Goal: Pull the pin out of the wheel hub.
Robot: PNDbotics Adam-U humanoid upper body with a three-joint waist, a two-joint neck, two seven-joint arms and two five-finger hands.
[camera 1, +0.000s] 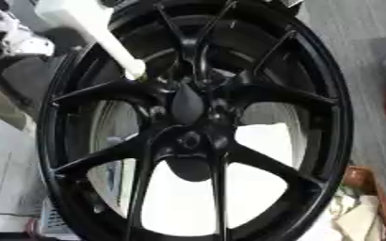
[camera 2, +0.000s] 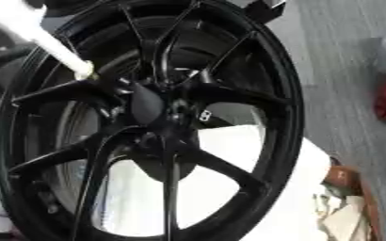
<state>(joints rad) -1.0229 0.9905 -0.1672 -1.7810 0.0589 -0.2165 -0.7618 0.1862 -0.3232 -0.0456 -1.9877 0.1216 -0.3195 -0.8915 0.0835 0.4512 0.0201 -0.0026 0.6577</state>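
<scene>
The white pin (camera 1: 106, 40) slants from the upper left, its tip just beside the black hub (camera 1: 188, 106); whether it has cleared its hole is unclear. No robot hand shows, so any grip cannot be told.

Black wheel (camera 1: 196, 127) fills the view; its spokes (camera 1: 106, 92) bar the hub (camera 1: 188, 106), with open gaps between the lower spokes.
</scene>
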